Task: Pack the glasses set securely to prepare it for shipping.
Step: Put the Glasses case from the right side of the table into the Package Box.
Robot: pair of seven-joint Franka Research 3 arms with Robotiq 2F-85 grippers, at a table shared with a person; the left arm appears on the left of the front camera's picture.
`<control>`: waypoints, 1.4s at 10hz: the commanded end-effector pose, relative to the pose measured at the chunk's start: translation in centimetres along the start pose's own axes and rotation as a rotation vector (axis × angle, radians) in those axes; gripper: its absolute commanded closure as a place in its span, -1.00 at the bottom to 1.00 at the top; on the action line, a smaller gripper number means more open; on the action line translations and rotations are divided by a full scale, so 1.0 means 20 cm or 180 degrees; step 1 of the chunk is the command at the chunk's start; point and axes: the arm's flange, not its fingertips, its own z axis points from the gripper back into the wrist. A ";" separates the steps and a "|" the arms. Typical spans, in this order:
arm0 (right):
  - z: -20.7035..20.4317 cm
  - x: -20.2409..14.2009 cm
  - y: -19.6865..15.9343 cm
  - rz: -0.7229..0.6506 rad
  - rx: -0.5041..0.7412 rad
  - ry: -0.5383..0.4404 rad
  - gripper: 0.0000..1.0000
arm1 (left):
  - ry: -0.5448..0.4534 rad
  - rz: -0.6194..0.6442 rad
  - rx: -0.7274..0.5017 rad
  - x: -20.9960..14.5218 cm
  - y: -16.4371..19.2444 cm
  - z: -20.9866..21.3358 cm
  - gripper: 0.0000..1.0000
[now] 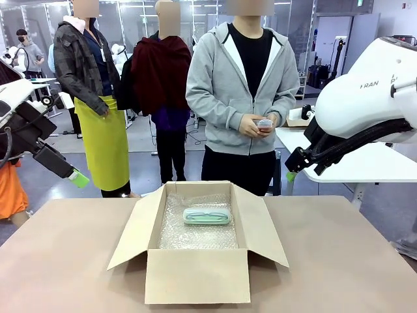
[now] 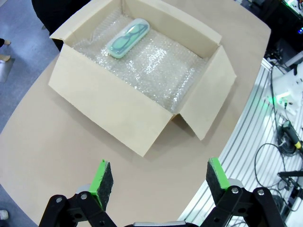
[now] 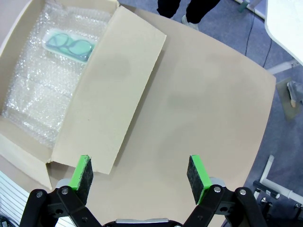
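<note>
Green pads spread wide on the left gripper (image 2: 158,176), nothing between them, as it hovers high off the left side of the tan table (image 1: 65,261). Across to the middle: the open brown cardboard box (image 1: 195,277), flaps splayed, its floor lined with clear bubble wrap (image 1: 195,238). The pale mint-green semi-clear glasses case (image 1: 206,216) lies flat on that wrap toward the far wall, frames showing through. Further right, the person in the grey hoodie holds a small clear, whitish container (image 1: 264,124) in both hands (image 1: 251,126) at waist height, well back from the box. So the only case in view is in. Far right, the right gripper (image 3: 139,172) hangs above bare table beside the box's right flap, fingers parted too, empty. Now the risks as I judge them. That rounded case looks slick, so an off-centre pinch could squirt it loose at a handover. The splayed flaps could also catch a descending finger and shove the light box.
</note>
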 end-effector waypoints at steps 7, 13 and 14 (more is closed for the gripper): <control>0.00 0.01 0.00 0.0043 0.0009 0.0002 -1.00 | -0.0046 -0.0057 -0.0074 0.00 0.00 0.01 -1.00; 0.00 0.01 0.00 0.0043 0.0009 0.0002 -1.00 | -0.0046 -0.0057 -0.0074 0.00 0.00 0.01 -1.00; 0.00 0.01 0.00 0.0043 0.0009 0.0002 -1.00 | -0.0046 -0.0057 -0.0074 0.00 0.00 0.01 -1.00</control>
